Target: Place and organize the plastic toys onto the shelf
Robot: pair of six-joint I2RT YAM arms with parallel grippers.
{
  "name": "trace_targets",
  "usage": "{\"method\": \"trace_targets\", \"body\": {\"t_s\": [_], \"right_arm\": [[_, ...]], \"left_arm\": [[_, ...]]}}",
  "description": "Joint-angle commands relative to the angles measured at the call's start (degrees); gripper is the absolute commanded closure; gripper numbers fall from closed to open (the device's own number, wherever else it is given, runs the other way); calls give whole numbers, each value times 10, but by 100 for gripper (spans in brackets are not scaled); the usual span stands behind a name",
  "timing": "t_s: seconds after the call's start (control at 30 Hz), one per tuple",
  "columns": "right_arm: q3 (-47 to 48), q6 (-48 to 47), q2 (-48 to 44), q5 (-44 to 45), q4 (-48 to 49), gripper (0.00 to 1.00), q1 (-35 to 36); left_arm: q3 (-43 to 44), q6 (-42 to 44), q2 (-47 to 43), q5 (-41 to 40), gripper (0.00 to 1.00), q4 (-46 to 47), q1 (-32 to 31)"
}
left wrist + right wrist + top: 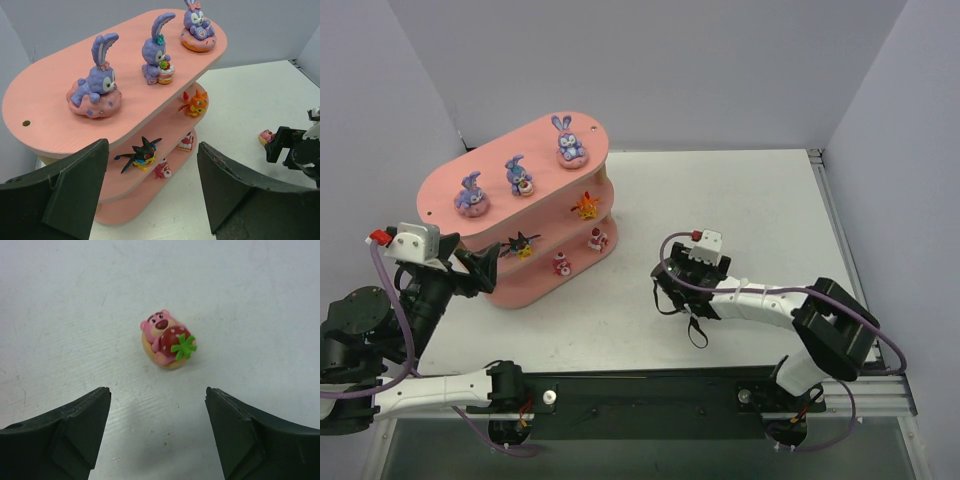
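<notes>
Hovering over a pink bear toy (166,342) lying on the worktop (260,285), R fingers (65,430) gape wide, empty. L fingers (60,200), also open w/ nothing held, face the shelf (45,110) w/ seven toys (95,85).

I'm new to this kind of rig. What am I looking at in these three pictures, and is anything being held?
Two robot arms sit at the near edge of a table. The overhead picture looks down from behind them. The other two come from cameras on the wrists, with their own fingers at the bottom. The pink shelf holds seven toys: three bunnies on top, an orange one and a spiky one in the middle, two small pink ones below. A pink bear lies on the table before the right hand. The left hand faces the shelf. Both are open and empty.
</notes>
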Motion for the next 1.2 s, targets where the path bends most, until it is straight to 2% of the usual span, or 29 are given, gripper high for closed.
{"method": "trace_targets", "body": {"t_s": [0.0,0.17,0.3,0.43,0.77,0.83,0.93,1.03,1.13,1.17], "right_arm": [[-29,-78,-55,14,42,21,-38],[-80,-151,-69,-136,170,21,-123],[-80,-219,-50,-194,232,24,-141],[-68,-258,-20,-201,252,29,-146],[-72,-290,5,-189,288,43,-153],[-74,-295,5,-185,295,43,-153],[-75,-301,3,-182,301,36,-158],[-73,-302,5,-200,302,36,-164],[-75,-299,4,-211,301,49,-167],[-75,-297,4,-212,300,62,-168]], "left_arm": [[-5,5,5,-14,19,9,-3],[-6,9,5,-3,19,13,-2],[-3,7,5,7,19,13,-3],[-1,5,4,7,19,11,-2],[-2,6,2,0,19,6,-2],[-3,5,2,0,19,5,-2],[-2,6,1,-1,19,3,-2],[-3,5,-1,-1,19,3,-2],[-4,5,-4,-2,19,2,-3],[-3,5,-5,-3,19,2,-2]]}}
